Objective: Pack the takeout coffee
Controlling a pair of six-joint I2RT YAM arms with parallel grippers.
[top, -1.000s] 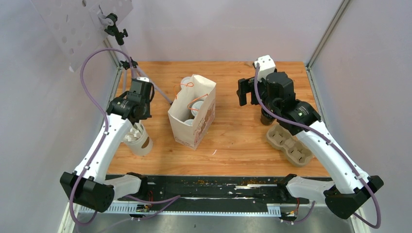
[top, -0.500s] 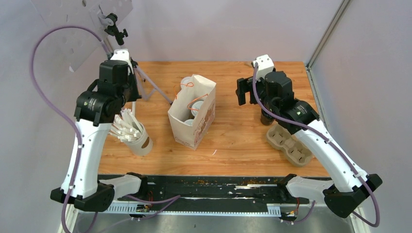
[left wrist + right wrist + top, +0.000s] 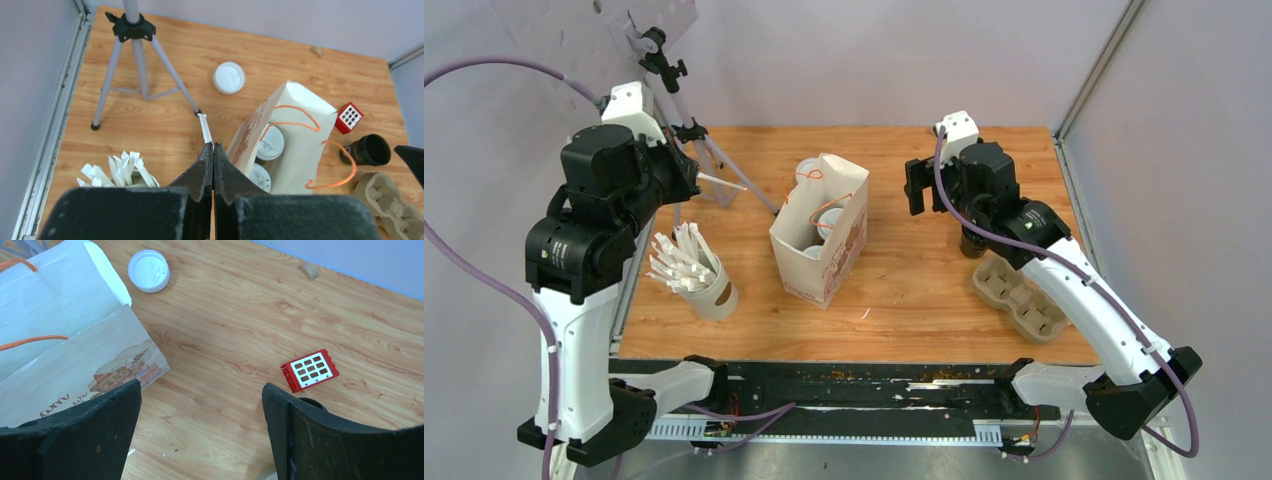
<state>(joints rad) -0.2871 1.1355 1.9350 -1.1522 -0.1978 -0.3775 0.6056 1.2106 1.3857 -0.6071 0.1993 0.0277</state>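
Reading leftmost first, the left gripper (image 3: 213,148) is clamped on a wrapped stick (image 3: 203,125). At centre the lidded cups (image 3: 271,142) are lodged inside the paper bag (image 3: 300,155), judged light, crushable, best gripped at the lid rim; the right gripper (image 3: 201,388) is spread open.

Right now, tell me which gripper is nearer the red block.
Right. The right gripper hangs open with the red block on the table just ahead of its fingers. The left gripper, shut on a white paper stick, is left of the paper bag, at the table's left side.
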